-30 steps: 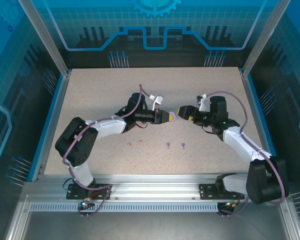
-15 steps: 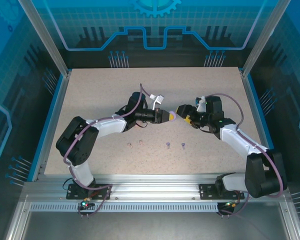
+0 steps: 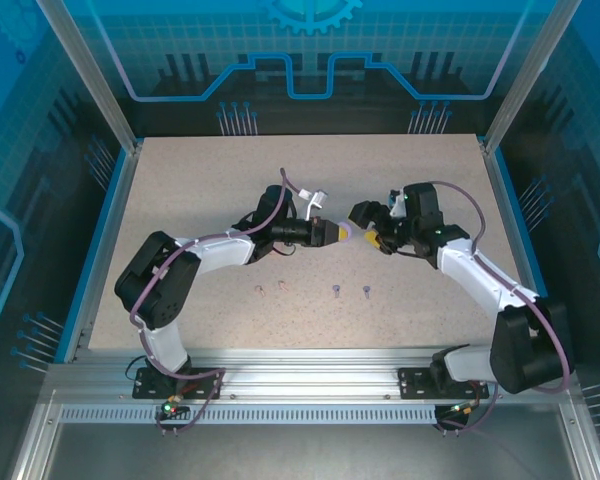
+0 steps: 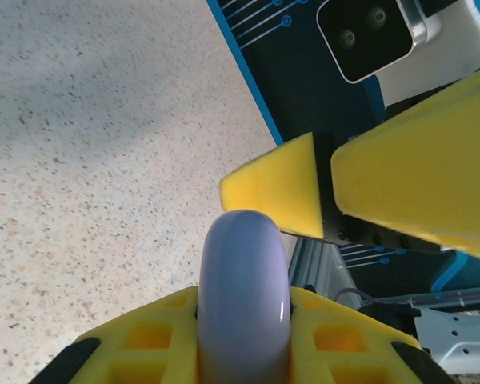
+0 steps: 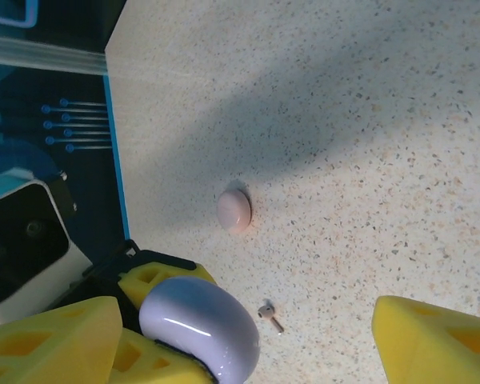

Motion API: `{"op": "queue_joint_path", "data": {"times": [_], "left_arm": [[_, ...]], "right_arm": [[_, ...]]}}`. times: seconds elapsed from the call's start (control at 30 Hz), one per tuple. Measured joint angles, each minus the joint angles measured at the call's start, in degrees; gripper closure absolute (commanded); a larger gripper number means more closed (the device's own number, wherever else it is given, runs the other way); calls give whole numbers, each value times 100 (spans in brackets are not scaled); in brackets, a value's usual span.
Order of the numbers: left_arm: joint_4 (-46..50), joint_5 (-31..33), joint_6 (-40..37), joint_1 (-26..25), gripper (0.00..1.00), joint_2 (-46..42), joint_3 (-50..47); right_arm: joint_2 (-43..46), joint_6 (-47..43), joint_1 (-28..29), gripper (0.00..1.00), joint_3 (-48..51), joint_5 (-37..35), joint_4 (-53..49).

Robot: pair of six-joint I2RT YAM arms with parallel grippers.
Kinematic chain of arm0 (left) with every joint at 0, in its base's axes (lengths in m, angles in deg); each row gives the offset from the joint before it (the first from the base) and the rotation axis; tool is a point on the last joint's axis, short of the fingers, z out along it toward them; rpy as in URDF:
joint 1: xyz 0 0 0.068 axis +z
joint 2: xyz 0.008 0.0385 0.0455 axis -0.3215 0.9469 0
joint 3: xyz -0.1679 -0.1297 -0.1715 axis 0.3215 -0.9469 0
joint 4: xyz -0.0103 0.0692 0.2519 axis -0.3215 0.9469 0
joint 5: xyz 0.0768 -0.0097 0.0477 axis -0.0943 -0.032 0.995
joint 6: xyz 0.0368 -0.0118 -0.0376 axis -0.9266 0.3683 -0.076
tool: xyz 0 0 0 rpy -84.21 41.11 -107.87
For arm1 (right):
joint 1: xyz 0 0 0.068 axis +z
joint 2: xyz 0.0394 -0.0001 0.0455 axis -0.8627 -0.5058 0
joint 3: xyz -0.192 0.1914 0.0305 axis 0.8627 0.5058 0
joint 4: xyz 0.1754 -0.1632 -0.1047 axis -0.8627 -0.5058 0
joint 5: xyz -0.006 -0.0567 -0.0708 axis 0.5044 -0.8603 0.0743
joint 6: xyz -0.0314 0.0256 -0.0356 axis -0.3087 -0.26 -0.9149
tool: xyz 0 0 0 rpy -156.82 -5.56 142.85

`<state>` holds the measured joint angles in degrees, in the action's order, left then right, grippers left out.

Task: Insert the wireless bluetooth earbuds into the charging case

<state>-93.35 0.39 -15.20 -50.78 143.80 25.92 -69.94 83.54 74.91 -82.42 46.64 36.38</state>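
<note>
A round purple charging case (image 3: 345, 232) hangs above the middle of the table, with my left gripper (image 3: 332, 232) shut on it. In the left wrist view the case (image 4: 244, 288) stands edge-on between the yellow fingers (image 4: 164, 332). My right gripper (image 3: 366, 227) faces it, open, its jaws wide apart. In the right wrist view the case (image 5: 198, 326) lies close to the right gripper's left finger (image 5: 48, 340). Two pale pink earbuds (image 3: 271, 287) and two purple earbuds (image 3: 350, 290) lie on the table nearer the arms. One small earbud (image 5: 270, 314) lies below the case.
A closed pink round case (image 5: 234, 211) rests on the speckled table (image 3: 180, 200) beyond the held case. Blue rails (image 3: 105, 240) edge the table at left and right. Both arms meet over the table's middle.
My right gripper has moved left and slightly back, closing in on the purple case, and its wrist has turned. The left arm and the earbuds have stayed put.
</note>
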Motion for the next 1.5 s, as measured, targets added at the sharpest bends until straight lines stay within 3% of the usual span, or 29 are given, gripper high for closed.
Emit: {"op": "queue_joint_path", "data": {"times": [0.23,0.47,0.9,1.07,1.3,1.5], "left_arm": [[-31,376,-37,0,100,39,0],[-72,527,-37,0,100,94,0],[-221,588,-35,4,100,94,22],[-262,623,-59,4,100,94,22],[-269,649,-105,4,100,94,22],[-289,675,-107,4,84,94,22]], "right_arm": [[-468,1298,398,17,-369,-450,-297],[-883,1851,756,22,-999,-706,-483],[-1143,2271,944,43,-1161,-981,-542],[-1141,2393,942,55,-1161,-1080,-525],[-1141,2413,942,57,-1161,-1102,-514],[-1141,2413,942,59,-1161,-1128,-494]]}}
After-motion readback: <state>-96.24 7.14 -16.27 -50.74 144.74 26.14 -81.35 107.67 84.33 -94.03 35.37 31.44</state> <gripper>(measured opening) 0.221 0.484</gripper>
